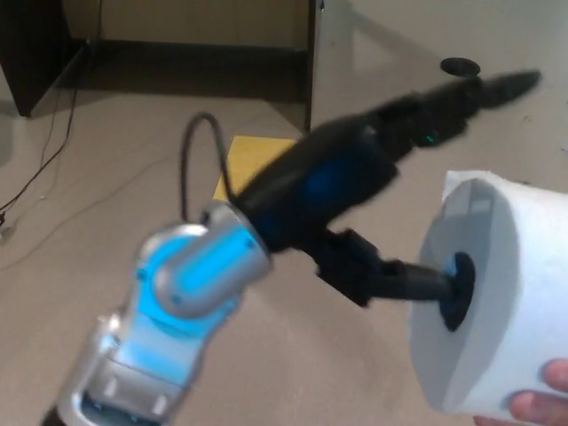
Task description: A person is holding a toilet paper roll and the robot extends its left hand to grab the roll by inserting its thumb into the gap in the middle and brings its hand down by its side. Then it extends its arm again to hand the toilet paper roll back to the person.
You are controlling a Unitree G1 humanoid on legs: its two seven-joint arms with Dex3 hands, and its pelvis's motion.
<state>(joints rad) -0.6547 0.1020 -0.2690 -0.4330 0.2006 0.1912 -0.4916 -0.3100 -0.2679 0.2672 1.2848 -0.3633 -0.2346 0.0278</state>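
A white toilet paper roll [501, 293] is at the lower right, its end face turned toward me. A person's fingers [543, 398] hold it from below at the bottom right corner. My left hand [355, 191] reaches in from the lower left. Its black thumb [428, 284] points into the hole in the middle of the roll. The other two fingers [461, 93] stretch up and to the right, blurred, well above the roll and not touching it. The hand is open. My right hand does not show.
A yellow sheet [244, 160] lies on the beige floor behind my arm. A black cable [188, 155] loops off my left wrist. Dark furniture [35, 53] stands at the back left, a pale panel [330, 62] at the back centre, and a black disc [460, 65] lies beyond it.
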